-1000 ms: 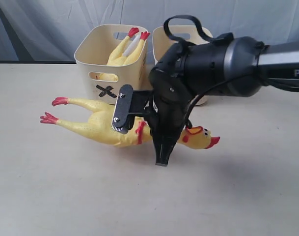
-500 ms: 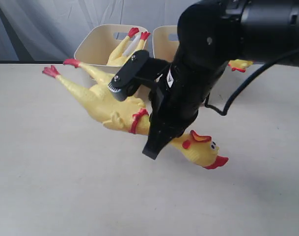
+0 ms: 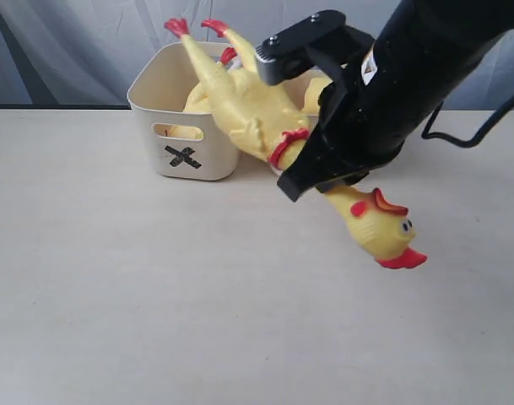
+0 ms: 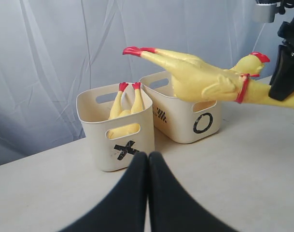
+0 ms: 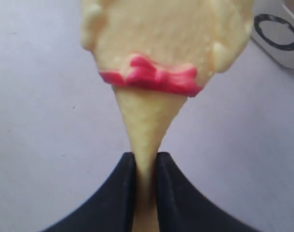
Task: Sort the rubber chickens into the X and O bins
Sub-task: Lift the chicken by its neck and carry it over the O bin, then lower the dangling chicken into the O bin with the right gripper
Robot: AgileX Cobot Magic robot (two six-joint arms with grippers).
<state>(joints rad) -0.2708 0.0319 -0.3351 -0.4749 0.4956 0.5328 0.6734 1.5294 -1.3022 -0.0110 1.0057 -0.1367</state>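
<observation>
The bare pale table (image 3: 155,295) lies nearest. The left gripper (image 4: 147,157) points nearly sideways well above it with its two black fingers pressed together and nothing between them.

Above the table, not touching it, is the held chicken (image 3: 257,118). It is long, yellow and floppy, with a bumpy skin. Its head hangs lowest and nearest, with a red comb, a red beak and a dark eye. From there the neck rises slantwise to a red band with a small bow. Beyond the band come the fat body and two thin legs with red feet, which point up and away. The right gripper (image 5: 146,159) is clamped on the neck, just on the head side of the red band, and the rubber is squeezed thin between the black fingers.

Farther back the two cream bins stand side by side on the table, touching or nearly touching. In the X bin (image 3: 189,156) a second chicken (image 4: 125,104) stands head down, and its red feet stick out above the rim. The O bin (image 4: 185,121) is beside it. The held chicken's body crosses in front of its upper edge in the left wrist view. Behind that body shows a yellow lump (image 4: 252,63) with a red top, but I cannot tell what it belongs to.

A pale curtain (image 3: 71,42) closes the scene at the back.
</observation>
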